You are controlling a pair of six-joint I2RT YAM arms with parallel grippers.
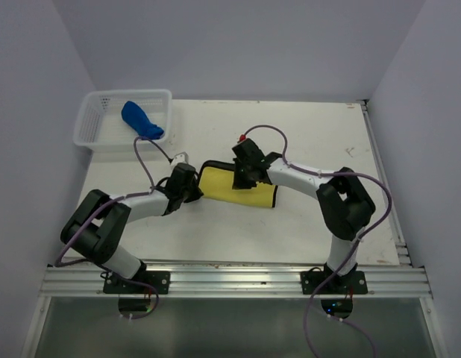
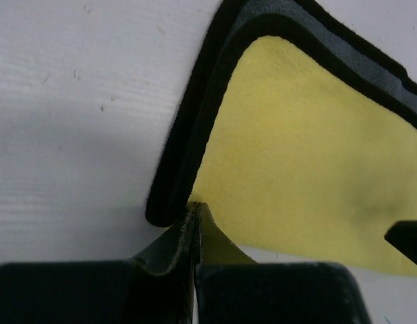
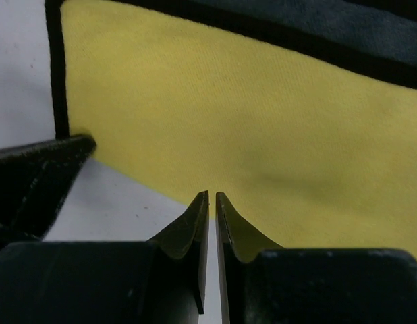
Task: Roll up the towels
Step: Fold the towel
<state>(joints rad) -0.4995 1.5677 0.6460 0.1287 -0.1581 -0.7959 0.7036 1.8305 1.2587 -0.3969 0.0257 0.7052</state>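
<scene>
At the yellow towel's (image 1: 230,192) edge, the left hand (image 2: 195,206) sits pressed together, the right hand (image 3: 210,196) nearly so.

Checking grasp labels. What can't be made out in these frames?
- Top view: both fingertip pairs, hidden under the wrists over the yellow towel.
- Wrist views: whether left end effector or right end effector pinches cloth; the tips cover the edge.
- Top view: blue towel in mesh basket, too small to judge its roll.

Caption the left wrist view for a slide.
Left pincer shut on the edge of the yellow towel, beside its black-bordered corner.
</scene>
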